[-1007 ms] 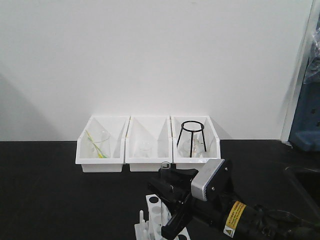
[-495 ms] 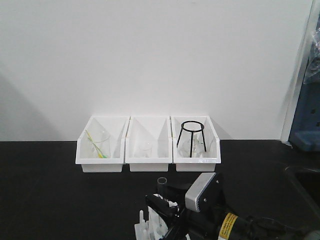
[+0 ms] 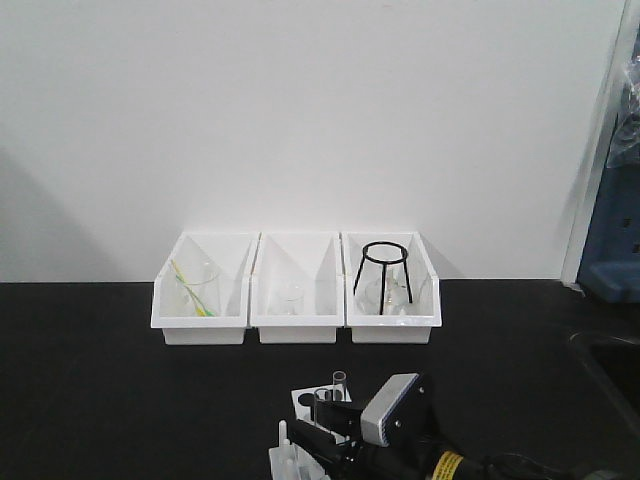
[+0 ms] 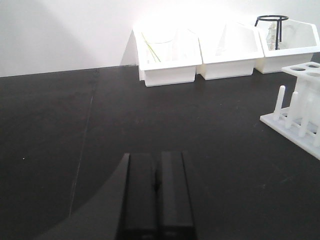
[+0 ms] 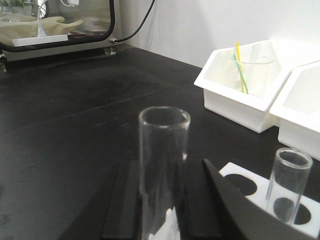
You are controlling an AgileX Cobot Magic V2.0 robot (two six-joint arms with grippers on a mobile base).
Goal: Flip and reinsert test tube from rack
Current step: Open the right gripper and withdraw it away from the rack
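My right gripper (image 3: 328, 418) is low at the front edge of the front view, over the white rack (image 3: 302, 402). In the right wrist view it (image 5: 164, 200) is shut on a clear test tube (image 5: 164, 150) that stands upright, open rim up, between the two black fingers. The tube's lower end is hidden. A second clear tube (image 5: 287, 182) stands in a hole of the rack (image 5: 240, 181); it also shows in the front view (image 3: 339, 382). My left gripper (image 4: 157, 187) is shut and empty, low over the black table, with the rack (image 4: 300, 117) off to its right.
Three white bins stand at the back by the wall: the left one (image 3: 203, 320) holds a beaker with yellow-green sticks, the middle one (image 3: 297, 320) a small beaker, the right one (image 3: 392, 320) a black wire tripod. A glass-fronted box (image 5: 55, 25) stands far left.
My right gripper has come down with the test tube, from above the rack to low over it. The second tube behind it has come into view.
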